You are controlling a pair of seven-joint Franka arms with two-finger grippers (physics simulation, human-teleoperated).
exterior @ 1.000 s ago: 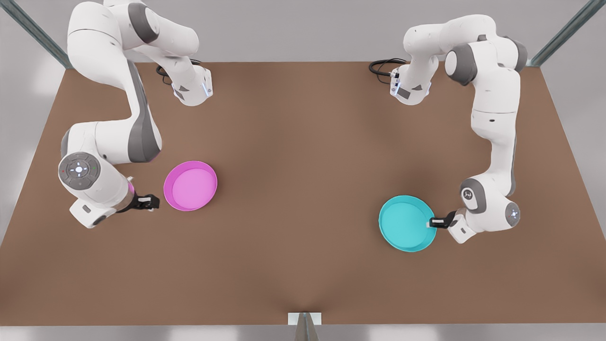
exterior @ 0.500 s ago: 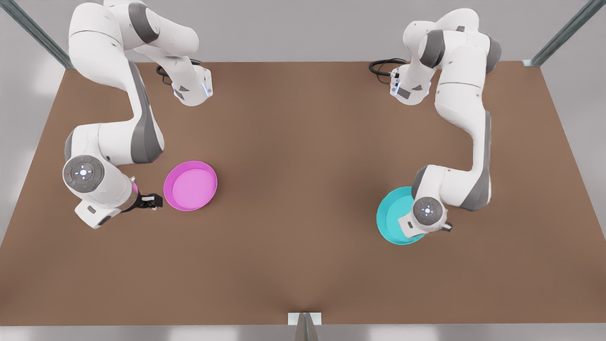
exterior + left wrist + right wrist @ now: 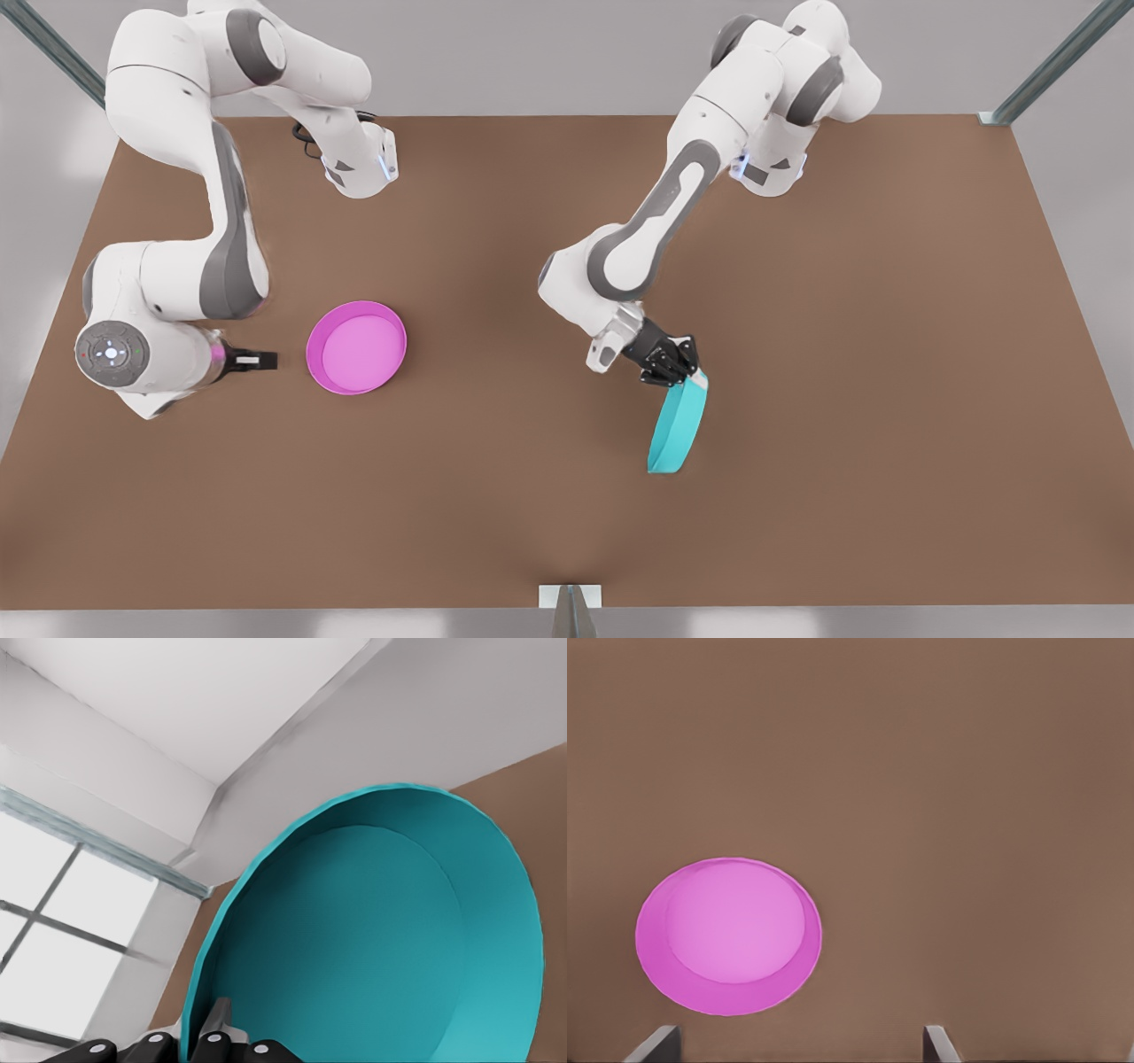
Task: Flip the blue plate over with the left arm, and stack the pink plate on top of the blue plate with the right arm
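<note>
We are gripping the blue plate [image 3: 678,427] by its rim in the left claw [image 3: 680,370], holding it on edge above the worktop [image 3: 532,496] mid-flip, while our released right claw [image 3: 257,360] is waiting beside the pink plate [image 3: 356,347] lying flat.

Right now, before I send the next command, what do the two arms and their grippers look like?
Both arms are alike: glossy white rounded links with grey joint covers. The left gripper and right gripper are small, black and two-fingered, with pale fingertips. A round grey cap with small lit markings sits on the right arm's wrist. Black cables coil at both bases.
</note>
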